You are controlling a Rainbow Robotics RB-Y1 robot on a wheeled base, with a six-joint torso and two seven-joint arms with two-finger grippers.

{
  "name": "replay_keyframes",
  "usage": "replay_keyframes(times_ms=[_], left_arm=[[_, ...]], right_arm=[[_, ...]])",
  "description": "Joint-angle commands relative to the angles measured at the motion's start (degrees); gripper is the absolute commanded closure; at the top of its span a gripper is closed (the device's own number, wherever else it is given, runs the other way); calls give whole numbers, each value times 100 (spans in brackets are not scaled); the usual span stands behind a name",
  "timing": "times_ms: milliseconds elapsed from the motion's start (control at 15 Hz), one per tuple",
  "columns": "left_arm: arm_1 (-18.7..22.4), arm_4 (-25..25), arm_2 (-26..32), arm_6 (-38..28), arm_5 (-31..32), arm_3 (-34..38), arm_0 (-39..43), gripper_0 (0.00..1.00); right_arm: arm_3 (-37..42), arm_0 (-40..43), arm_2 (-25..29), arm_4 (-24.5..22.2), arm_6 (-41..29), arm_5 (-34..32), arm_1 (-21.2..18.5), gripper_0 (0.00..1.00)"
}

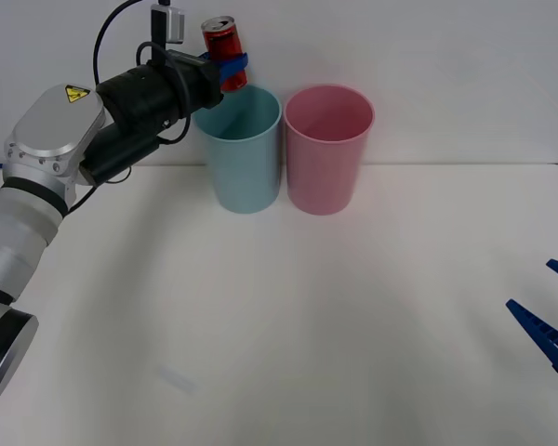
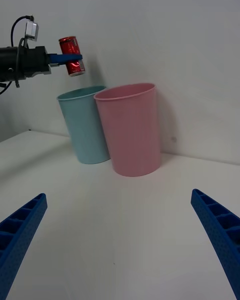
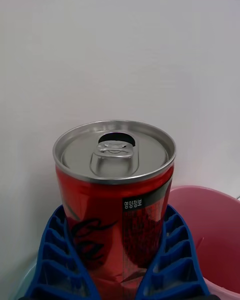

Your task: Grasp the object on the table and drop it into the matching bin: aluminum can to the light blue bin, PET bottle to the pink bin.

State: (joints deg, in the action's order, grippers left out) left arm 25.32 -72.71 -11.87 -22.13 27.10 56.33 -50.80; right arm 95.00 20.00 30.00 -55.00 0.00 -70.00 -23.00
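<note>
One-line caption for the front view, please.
Left claw holds the red can above the light blue bin; right claw waits open.

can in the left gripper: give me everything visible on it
The aluminum can is small and red with a shiny silver top, pull tab flat and the mouth open. Its side carries dark script and a small black label with white print. It is roughly upright, slightly tilted, clamped at its lower body by the blue ribbed fingers of the left gripper. It hangs in the air above the light blue bin, near its rear rim, touching nothing else.
</note>
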Motion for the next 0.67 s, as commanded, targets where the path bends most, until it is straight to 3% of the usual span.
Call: replay_keyframes(times_ms=[67,667], left_arm=[[-1,-6,1,43,-3,1,0,0],[184,407,1,166,58,335,299,0]], right_arm=[[0,0,0,0,0,0,0,0],[0,0,0,0,0,0,0,0]])
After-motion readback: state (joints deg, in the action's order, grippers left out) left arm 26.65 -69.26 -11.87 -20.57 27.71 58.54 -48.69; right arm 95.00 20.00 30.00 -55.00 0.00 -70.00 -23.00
